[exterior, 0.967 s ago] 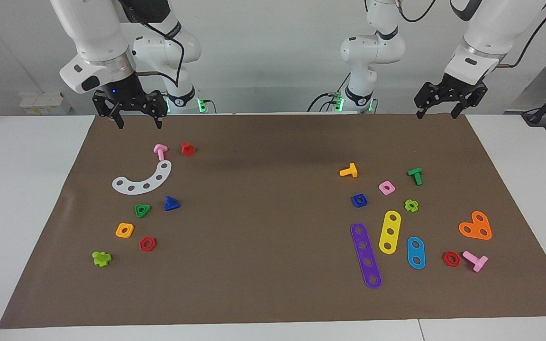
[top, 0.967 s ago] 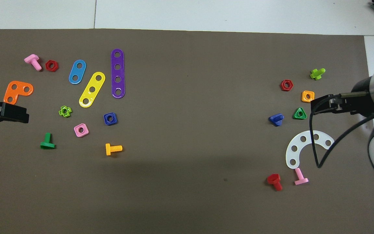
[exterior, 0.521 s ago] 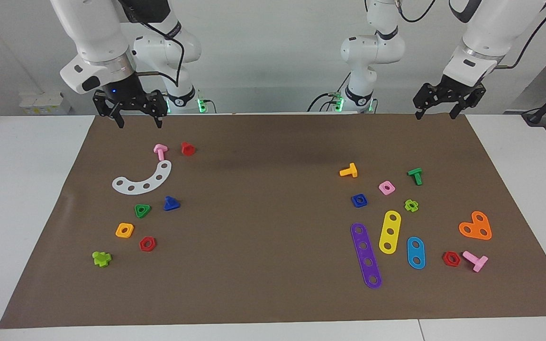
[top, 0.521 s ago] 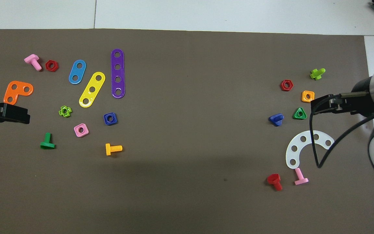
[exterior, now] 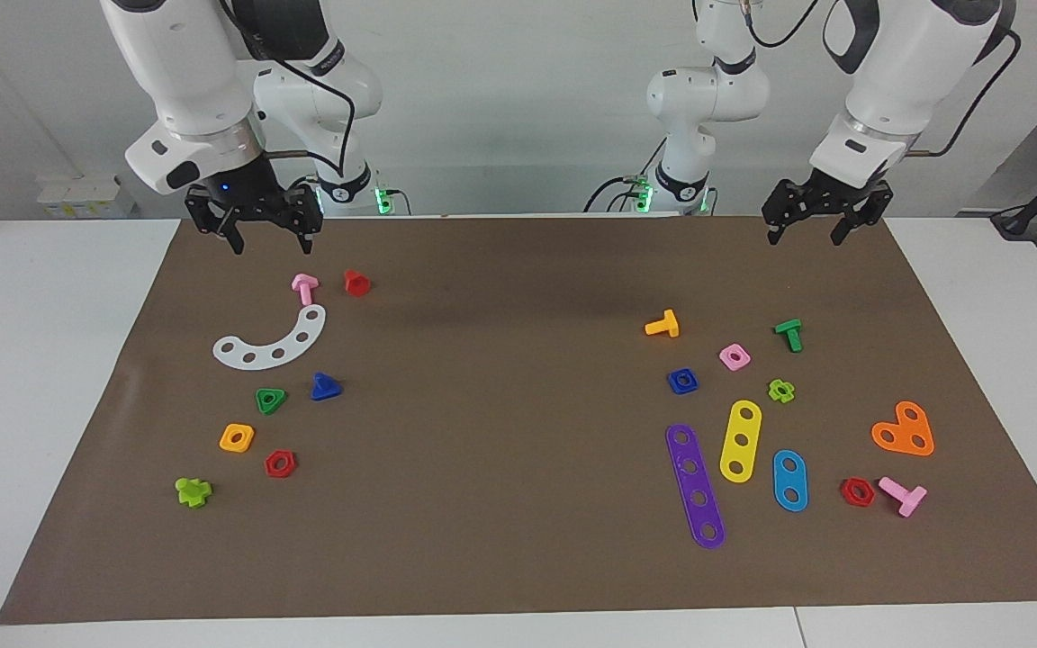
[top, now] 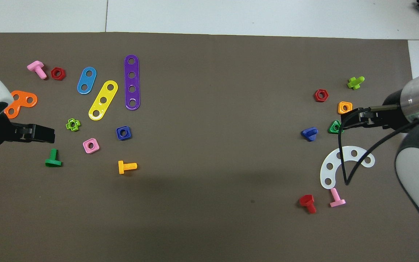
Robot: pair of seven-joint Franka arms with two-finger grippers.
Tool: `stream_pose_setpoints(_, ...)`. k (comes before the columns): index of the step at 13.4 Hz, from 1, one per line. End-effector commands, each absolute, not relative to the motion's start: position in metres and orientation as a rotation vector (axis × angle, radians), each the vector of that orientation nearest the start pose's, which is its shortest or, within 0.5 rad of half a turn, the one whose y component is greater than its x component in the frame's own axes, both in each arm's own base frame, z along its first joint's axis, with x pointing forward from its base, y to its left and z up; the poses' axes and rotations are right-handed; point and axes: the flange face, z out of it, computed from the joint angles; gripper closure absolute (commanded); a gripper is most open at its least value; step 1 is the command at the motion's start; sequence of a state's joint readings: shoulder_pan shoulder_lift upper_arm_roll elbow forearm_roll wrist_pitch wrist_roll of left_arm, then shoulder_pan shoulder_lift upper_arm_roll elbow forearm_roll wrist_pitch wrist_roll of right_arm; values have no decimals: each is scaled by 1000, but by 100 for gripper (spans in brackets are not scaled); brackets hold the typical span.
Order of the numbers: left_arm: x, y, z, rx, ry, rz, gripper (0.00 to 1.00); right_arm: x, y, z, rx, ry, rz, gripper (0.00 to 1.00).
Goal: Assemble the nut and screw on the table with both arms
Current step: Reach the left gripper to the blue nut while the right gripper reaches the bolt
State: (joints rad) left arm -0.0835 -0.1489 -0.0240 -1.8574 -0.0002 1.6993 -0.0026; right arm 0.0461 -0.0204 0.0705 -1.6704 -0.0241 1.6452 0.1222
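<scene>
The blue square nut (exterior: pixel 682 382) lies on the brown mat (exterior: pixel 500 432) toward the left arm's end, and also shows in the overhead view (top: pixel 123 133). The blue screw with a triangular head (exterior: pixel 326 388) lies toward the right arm's end, and also shows in the overhead view (top: pixel 309 133). My left gripper (exterior: pixel 804 239) is open and empty, up in the air over the mat near the green screw. It also shows in the overhead view (top: pixel 51 134). My right gripper (exterior: pixel 272 245) is open and empty, in the air over the green triangular nut's area, and also shows overhead (top: pixel 342 123). Both are apart from the blue parts.
Beside the nut lie a pink square nut (exterior: pixel 734 357), an orange screw (exterior: pixel 662 325), a green screw (exterior: pixel 789 334) and purple (exterior: pixel 695 486) and yellow (exterior: pixel 741 440) strips. Beside the screw lie a green triangular nut (exterior: pixel 270 400), a white arc (exterior: pixel 272 341) and a pink screw (exterior: pixel 304 287).
My left gripper has moved a little inward toward the table's middle and slightly lower. No part on the mat has moved.
</scene>
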Motion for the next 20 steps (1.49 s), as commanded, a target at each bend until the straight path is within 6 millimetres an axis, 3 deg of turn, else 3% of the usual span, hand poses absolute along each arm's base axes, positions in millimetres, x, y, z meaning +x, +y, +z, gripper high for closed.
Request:
stream_pose_setpoints(1,498,-57,558,-3147,162,-18,0,530,61,560,-3150,-28,-78,5)
stream_pose_setpoints(5,500,-63,516,-3201,89,-42,0,538,60,512,-3149,-34,-61,7)
stream_pose_setpoints(10,516,-111,468,-3222,-130,-76,1,545,56,467,-3144,-78,-95,7)
stream_pose_setpoints(13,526,-119,440,-3217,-265,-86,2,553,52,442,-3144,-92,-54,7)
stream_pose_setpoints(15,531,-121,423,-3209,-387,-107,3,558,51,416,-3141,-112,-32,7)
stream_pose_setpoints(20,539,-124,411,-3209,-493,-186,5,569,47,356,-3130,-157,-99,8)
